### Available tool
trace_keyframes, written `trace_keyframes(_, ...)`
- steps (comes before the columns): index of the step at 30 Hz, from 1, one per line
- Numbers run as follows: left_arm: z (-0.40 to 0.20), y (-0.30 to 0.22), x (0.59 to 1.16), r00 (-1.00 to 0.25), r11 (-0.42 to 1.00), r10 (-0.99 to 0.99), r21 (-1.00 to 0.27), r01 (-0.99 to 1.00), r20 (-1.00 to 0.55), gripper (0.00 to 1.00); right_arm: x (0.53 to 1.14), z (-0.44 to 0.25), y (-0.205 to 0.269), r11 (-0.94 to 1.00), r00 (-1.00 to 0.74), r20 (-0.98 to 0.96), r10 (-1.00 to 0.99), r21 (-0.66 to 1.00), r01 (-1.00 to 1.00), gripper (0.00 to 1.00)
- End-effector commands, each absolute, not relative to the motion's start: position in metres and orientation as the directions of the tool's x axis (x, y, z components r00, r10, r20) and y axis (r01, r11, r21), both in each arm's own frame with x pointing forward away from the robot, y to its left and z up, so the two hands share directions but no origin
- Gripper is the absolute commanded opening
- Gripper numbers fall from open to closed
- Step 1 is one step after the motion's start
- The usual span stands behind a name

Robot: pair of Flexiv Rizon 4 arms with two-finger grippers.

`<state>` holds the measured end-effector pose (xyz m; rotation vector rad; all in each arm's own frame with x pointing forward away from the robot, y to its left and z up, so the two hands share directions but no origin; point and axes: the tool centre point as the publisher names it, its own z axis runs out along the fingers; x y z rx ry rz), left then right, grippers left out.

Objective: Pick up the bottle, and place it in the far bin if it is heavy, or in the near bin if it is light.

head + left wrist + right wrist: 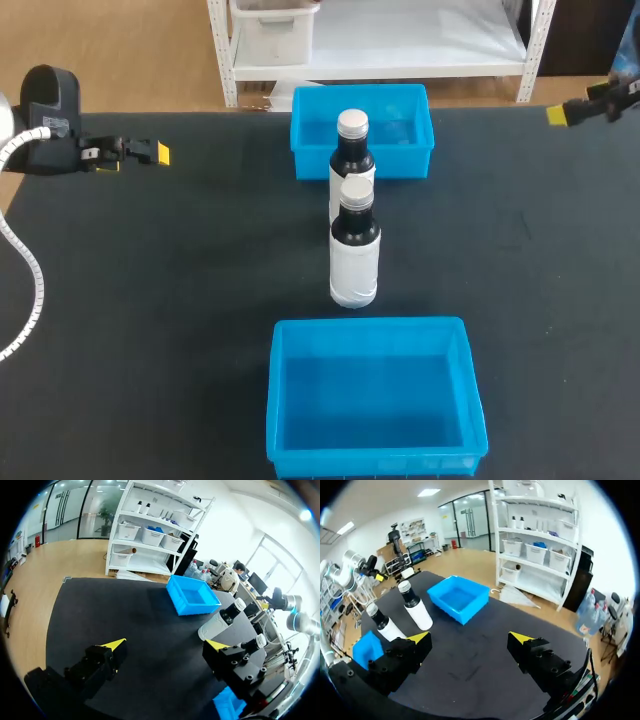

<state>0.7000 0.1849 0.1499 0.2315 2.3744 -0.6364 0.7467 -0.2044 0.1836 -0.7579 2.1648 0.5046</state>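
Note:
Two dark bottles with white labels and silver caps stand upright in a line at the table's middle. The far bottle point(352, 152) point(220, 622) point(415, 607) is just in front of the far blue bin point(303, 135) point(192, 596) point(459, 597). The near bottle point(355, 248) point(384, 625) stands a little behind the near blue bin point(370, 326) point(367, 650). My left gripper point(158, 153) point(166, 645) hovers open at the far left, well away from both bottles. At the far right edge, my right gripper point(560, 113) point(470, 637) is open and holds nothing.
Both bins look empty. Wide stretches of bare black tabletop point(180, 300) lie on either side of the bottles and bins.

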Motion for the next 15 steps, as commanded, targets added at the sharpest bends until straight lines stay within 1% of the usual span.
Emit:
trace_keyframes(1,0.150,0.185,0.700,-0.767,0.866,0.000,-0.383,0.321,-0.642,1.00,0.754,0.182,-0.206,0.244,-0.334,-0.844,-0.420,0.249,-0.937,1.00)
trace_keyframes(10,0.150,0.185,0.700,-0.767,0.866,0.000,-0.383,0.321,-0.642,1.00,0.738,0.187,-0.193,-0.049,-0.081,-0.870,-0.486,0.120,-0.992,1.00)
trace_keyframes(15,0.150,0.185,0.700,-0.767,0.866,0.000,-0.383,0.321,-0.642,1.00,0.721,0.182,-0.177,-0.132,-0.028,-0.866,-0.500,0.108,-0.985,1.00)
